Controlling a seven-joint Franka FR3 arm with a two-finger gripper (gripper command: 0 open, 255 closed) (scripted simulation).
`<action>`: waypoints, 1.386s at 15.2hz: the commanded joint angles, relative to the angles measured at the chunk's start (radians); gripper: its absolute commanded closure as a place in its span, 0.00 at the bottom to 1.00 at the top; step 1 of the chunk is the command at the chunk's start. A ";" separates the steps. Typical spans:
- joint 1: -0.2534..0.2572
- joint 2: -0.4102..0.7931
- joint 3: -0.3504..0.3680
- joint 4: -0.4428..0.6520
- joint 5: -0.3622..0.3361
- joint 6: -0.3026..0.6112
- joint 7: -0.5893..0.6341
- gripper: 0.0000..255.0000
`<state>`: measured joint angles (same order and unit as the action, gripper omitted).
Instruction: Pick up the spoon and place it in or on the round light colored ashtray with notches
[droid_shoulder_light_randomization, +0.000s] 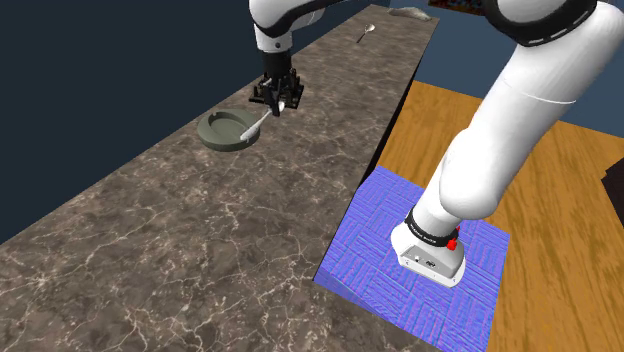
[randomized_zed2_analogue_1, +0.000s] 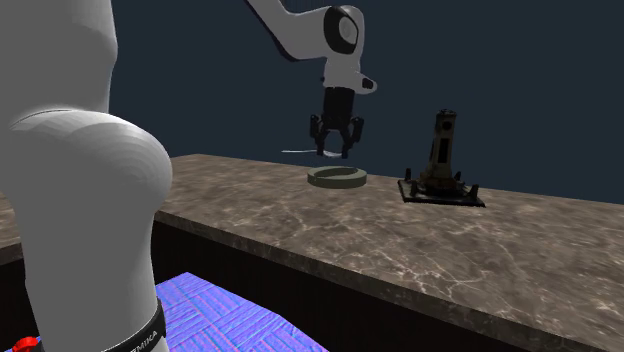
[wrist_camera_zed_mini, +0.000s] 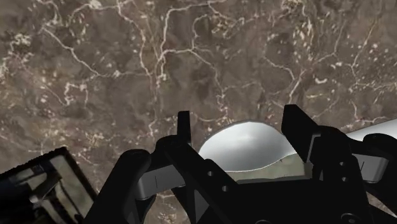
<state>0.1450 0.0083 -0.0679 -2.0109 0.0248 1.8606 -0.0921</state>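
Wrist view shows you the gripper (wrist_camera_zed_mini: 238, 121) clamped on the spoon (wrist_camera_zed_mini: 248, 147), its bowl pinched between the fingers. Look further out: your spoon hangs raised over the marbled counter (droid_shoulder_light_randomization: 150, 230), with its handle reaching across the round grey-green ashtray (droid_shoulder_light_randomization: 228, 131). A second spoon (droid_shoulder_light_randomization: 366, 33) lies far beyond.

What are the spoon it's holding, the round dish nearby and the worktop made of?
Spoon: likely polished metal, silvery with a bright sheen.
Dish: matte grey-green, maybe ceramic or stone; unclear.
Worktop: looks like brown marble, pale veins throughout.
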 joint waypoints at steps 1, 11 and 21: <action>0.000 0.081 0.000 0.109 0.006 -0.028 -0.001 1.00; -0.009 0.485 0.006 0.683 0.028 -0.199 0.003 1.00; -0.008 0.505 0.007 0.580 0.030 -0.075 -0.002 1.00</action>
<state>0.1360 0.5118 -0.0611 -1.4215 0.0548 1.7732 -0.0953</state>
